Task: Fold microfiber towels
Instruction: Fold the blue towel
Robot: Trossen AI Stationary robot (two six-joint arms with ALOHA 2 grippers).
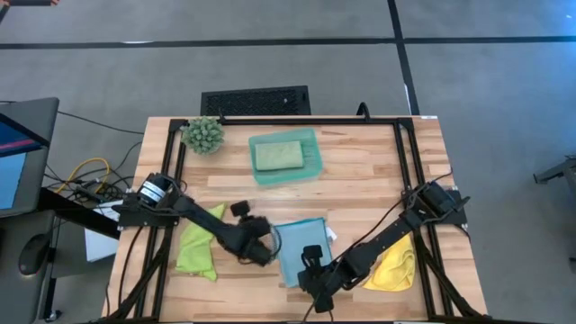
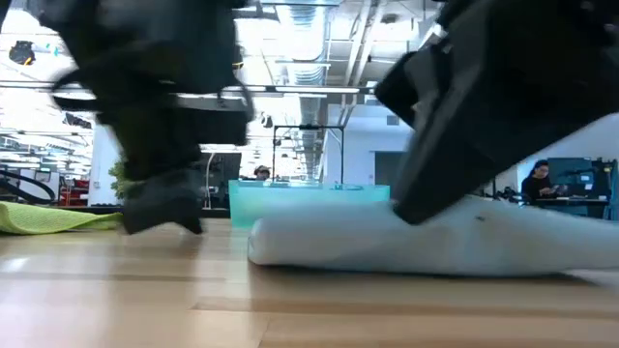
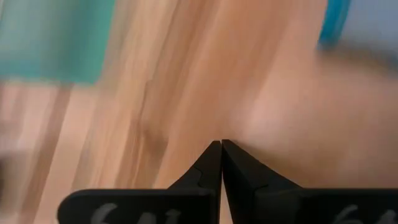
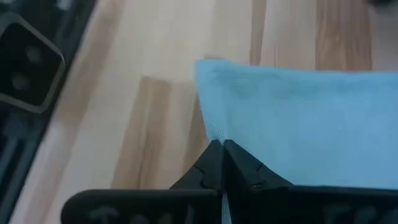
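Observation:
A light blue towel (image 1: pixel 301 241) lies near the table's front middle; in the low view it looks pale (image 2: pixel 387 242). My right gripper (image 4: pixel 221 144) is shut on its edge at the near side (image 1: pixel 308 268). My left gripper (image 3: pixel 221 144) is shut and holds nothing. It hovers over bare wood just left of the blue towel (image 1: pixel 264 250). A lime green towel (image 1: pixel 198 243) lies crumpled on the table under the left arm. A yellow towel (image 1: pixel 396 263) lies under the right arm. A pale sage green towel (image 1: pixel 277 155) rests in the teal tray (image 1: pixel 310 166). My right gripper pinches the blue towel's edge (image 4: pixel 212 132) between its two fingers, a short way from a corner (image 4: pixel 202 63). The fingers slant down from the table's right side. The towel rises slightly toward the fingers (image 2: pixel 464 208), and the rest of it lies on the table.
The teal tray stands at the far middle, and a spiky green plant ball (image 1: pixel 203 133) sits at the far left corner. Black frame rails (image 1: pixel 407 162) run along both sides of the table. Bare wood lies between the tray and the blue towel.

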